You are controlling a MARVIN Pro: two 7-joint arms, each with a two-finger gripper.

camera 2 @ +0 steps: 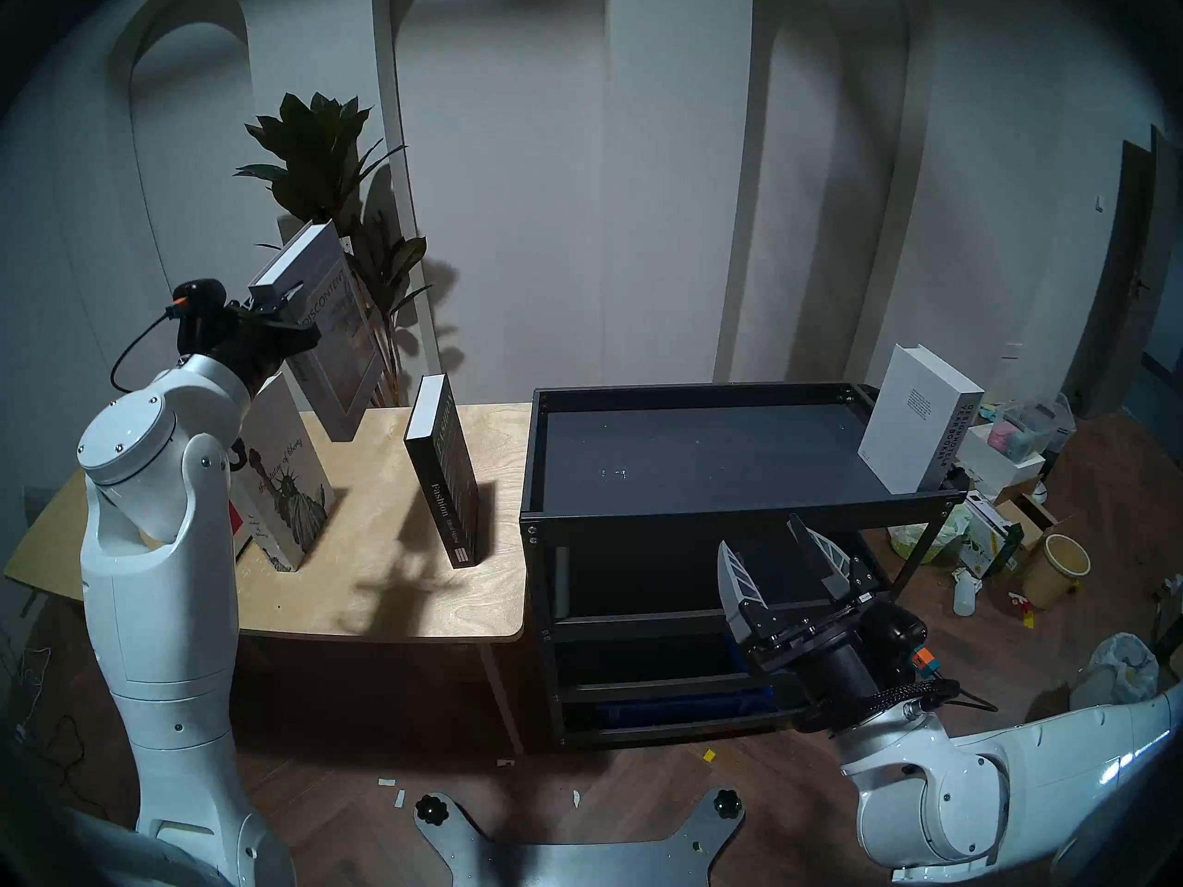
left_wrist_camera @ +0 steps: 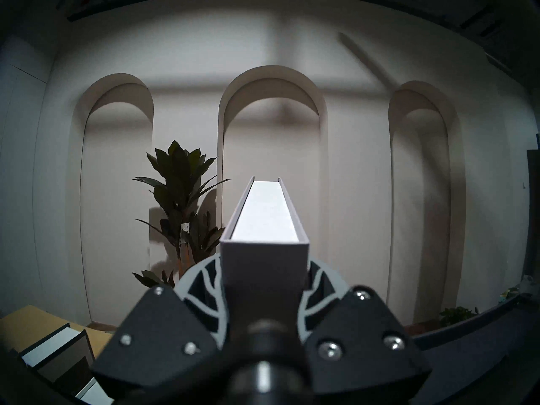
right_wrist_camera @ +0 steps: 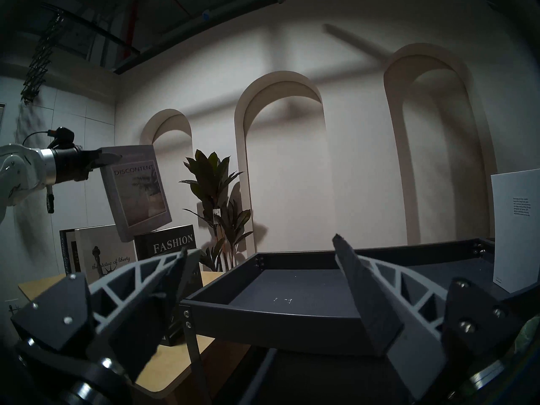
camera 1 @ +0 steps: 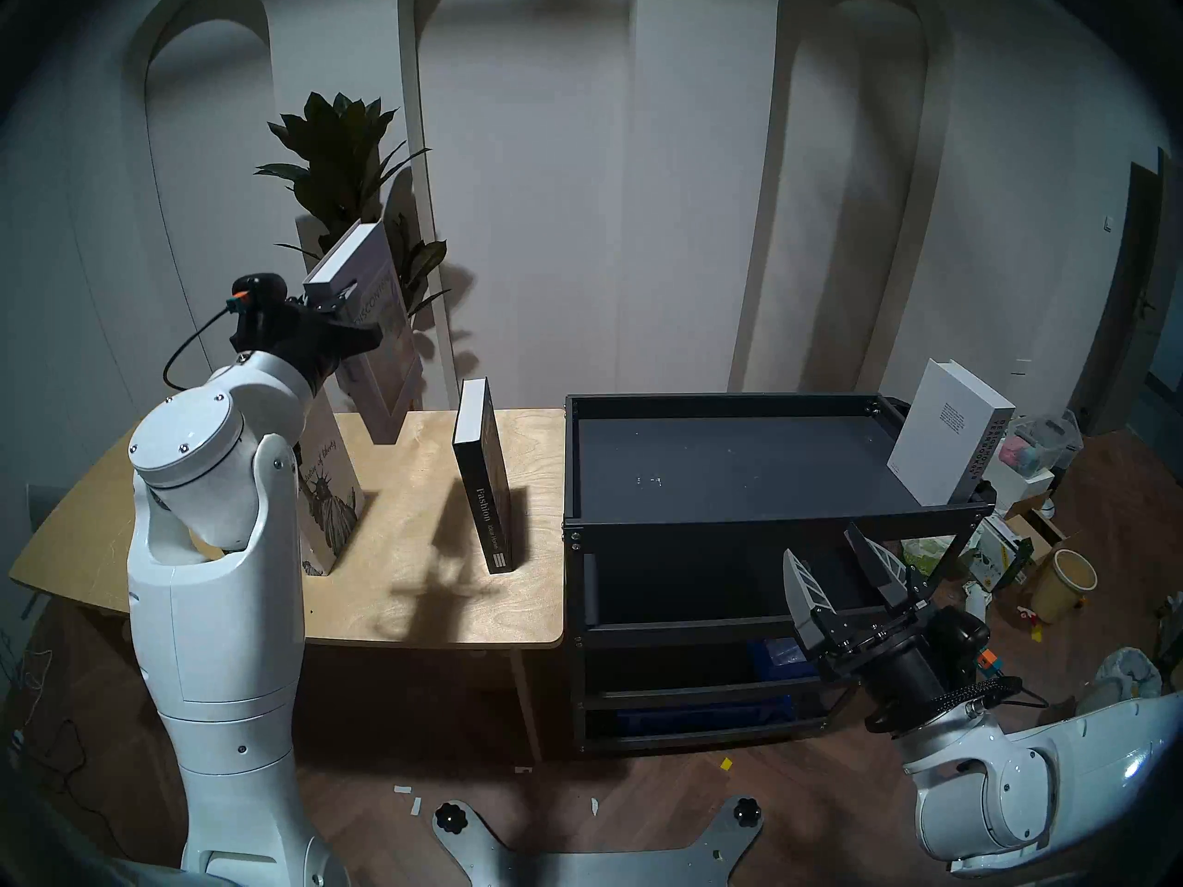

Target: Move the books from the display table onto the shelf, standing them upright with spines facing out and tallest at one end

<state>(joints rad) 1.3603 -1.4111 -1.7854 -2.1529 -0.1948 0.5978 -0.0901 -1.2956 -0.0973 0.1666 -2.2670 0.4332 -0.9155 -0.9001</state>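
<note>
The left fingers [camera 1: 333, 303] are clamped on the upper spine corner of Discontent [camera 1: 384, 329], a stiff, heavy-looking hardcover hanging tilted, likely to swing; right fingers [camera 1: 845, 572] spread apart, empty.

Grey "Discontent" book [camera 1: 378, 316] aloft, tilted

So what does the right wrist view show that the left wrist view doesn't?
Only the right wrist view shows the grey Discontent book's titled cover, the Fashion book, the Statue of Liberty book, the white book on the shelf and the open right tool.
Only the left wrist view shows that book's page edge between the left tool's fingers.
Both show the plant and arches.
</note>
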